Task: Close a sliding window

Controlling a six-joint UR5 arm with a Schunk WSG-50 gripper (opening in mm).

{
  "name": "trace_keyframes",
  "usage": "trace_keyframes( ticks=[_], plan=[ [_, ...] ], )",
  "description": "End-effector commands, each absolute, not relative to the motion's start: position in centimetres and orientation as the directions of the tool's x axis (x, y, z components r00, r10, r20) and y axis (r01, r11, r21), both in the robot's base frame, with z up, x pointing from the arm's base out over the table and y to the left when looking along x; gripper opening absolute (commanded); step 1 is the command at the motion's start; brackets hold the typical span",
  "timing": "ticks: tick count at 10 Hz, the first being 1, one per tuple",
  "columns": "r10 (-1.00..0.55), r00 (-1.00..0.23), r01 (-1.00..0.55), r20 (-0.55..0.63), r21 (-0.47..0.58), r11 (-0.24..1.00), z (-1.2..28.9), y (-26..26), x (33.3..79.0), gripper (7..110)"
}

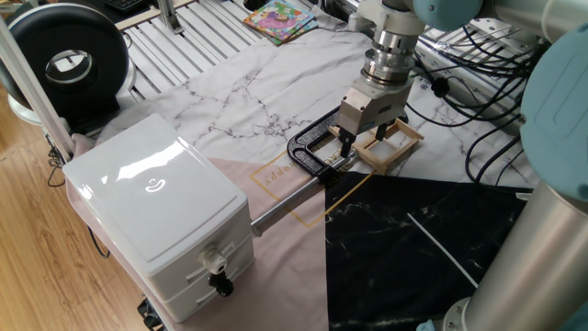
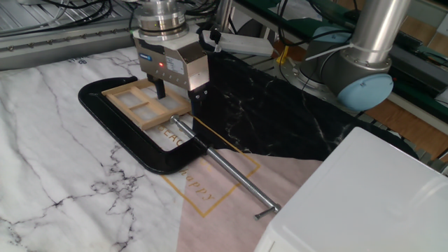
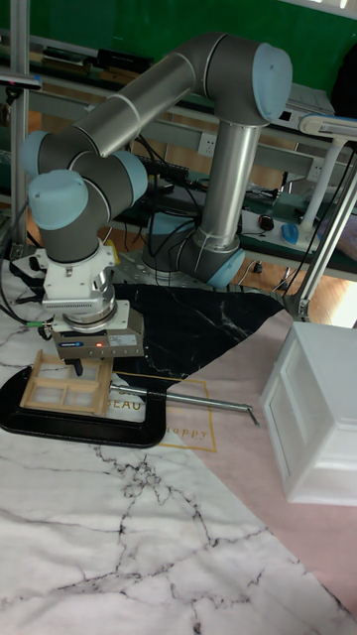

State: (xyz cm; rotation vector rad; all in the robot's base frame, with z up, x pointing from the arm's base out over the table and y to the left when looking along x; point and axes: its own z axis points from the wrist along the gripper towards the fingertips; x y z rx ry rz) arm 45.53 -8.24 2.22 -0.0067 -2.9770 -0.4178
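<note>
One sliding window (image 2: pixel 143 112) is lying on the marble-print cloth (image 2: pixel 49 147); one gripper (image 2: pixel 177 99) is hanging over its 3 o'clock end, fingers spread, perhaps touching; one white box (image 1: pixel 161 211) is standing well apart.

- A light tan frame inside a glossy black C-clamp is shown by the sliding window (image 2: pixel 140 108).
- White marble veining, black marble and pink are carried by the cloth (image 2: pixel 63 175).
- The drawer box (image 1: pixel 161 216) is plain white.
</note>
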Motion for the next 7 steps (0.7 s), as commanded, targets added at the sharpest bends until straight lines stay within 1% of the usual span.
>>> trace_keyframes(
  ticks=[1, 7],
  plan=[
    [0.002, -0.991, 0.04, 0.133, 0.285, 0.958, 2.1, -8.3, 45.4, 107],
    [-0.019, -0.989, 0.023, 0.144, 0.288, 0.957, 1.6, -9.2, 44.1, 107]
  ],
)
